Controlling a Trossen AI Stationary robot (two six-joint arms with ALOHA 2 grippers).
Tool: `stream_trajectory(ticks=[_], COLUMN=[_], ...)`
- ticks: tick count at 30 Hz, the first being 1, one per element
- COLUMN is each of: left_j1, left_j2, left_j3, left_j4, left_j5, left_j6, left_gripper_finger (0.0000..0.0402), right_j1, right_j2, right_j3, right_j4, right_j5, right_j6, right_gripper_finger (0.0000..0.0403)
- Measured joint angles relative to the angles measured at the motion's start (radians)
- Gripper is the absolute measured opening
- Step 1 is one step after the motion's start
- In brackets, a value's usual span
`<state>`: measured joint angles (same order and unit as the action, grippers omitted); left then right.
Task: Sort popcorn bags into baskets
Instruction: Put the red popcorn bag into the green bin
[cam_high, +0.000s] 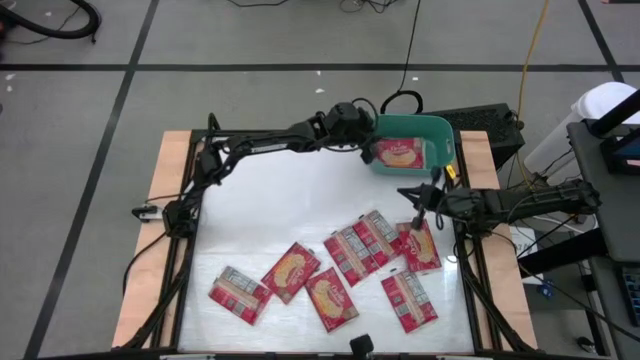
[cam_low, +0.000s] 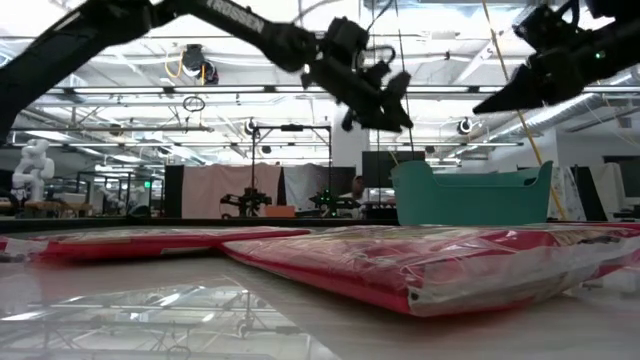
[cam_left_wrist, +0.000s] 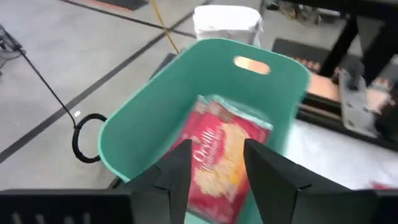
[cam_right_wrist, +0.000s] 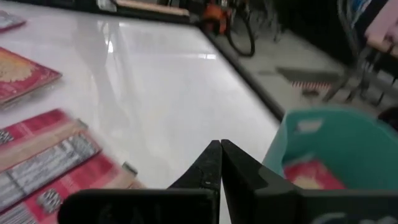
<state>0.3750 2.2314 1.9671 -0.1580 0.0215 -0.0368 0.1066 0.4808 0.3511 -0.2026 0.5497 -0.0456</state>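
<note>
The teal basket (cam_high: 440, 128) stands at the table's far right corner. One red popcorn bag (cam_high: 397, 153) lies inside it, picture face up (cam_left_wrist: 217, 149). My left gripper (cam_left_wrist: 214, 171) hangs open above the basket's left rim (cam_high: 372, 135), with the bag below and beyond its fingers; it holds nothing. Several more popcorn bags (cam_high: 331, 298) lie flat on the white table top, in a row from near left to right. My right gripper (cam_high: 414, 204) is shut and empty above the rightmost bags (cam_high: 420, 248); it also shows in its own wrist view (cam_right_wrist: 221, 155).
A black box (cam_high: 490, 128) sits just beyond the basket, at the far right. A dark cable loop (cam_high: 400, 100) lies on the floor behind the basket. The table's middle and far left are bare white surface (cam_high: 290, 190). Wooden borders (cam_high: 165, 200) frame the table.
</note>
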Motion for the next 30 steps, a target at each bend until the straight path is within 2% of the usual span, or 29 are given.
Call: stream_trajectory(ticks=[4,9,14,16,19,24,30], left_j1=[-0.047,-0.147,-0.278,-0.326,-0.39,-0.482,-0.578], left_j2=[-0.045,-0.054,-0.056,-0.057,-0.061,-0.063,-0.063], left_j3=[0.0,0.0,-0.05,-0.086,-0.148,-0.225,-0.246], left_j4=[-0.143,-0.308,-0.301,-0.299,-0.268,-0.246,-0.241], left_j5=[-0.018,-0.075,-0.075,-0.078,-0.138,-0.231,-0.35], left_j6=[0.028,0.026,0.007,-0.022,-0.079,-0.18,-0.255], left_gripper_finger=[0.0115,0.0092,0.0081,0.0077,0.0077,0.0076,0.0076], right_j1=[0.0,0.0,0.018,0.05,0.114,0.246,0.393], right_j2=[0.0,0.027,0.115,0.159,0.227,0.349,0.525], right_j3=[0.0,0.0,0.0,0.0,0.0,0.0,0.001], right_j4=[-0.085,-0.133,-0.099,-0.098,-0.067,0.074,0.274], right_j5=[-0.022,-0.17,-0.315,-0.319,-0.319,-0.324,-0.304], right_j6=[0.132,0.275,0.397,0.44,0.486,0.517,0.562], right_gripper_finger=[0.0004,0.0004,0.0004,0.0004,0.0004,0.0006,0.0046])
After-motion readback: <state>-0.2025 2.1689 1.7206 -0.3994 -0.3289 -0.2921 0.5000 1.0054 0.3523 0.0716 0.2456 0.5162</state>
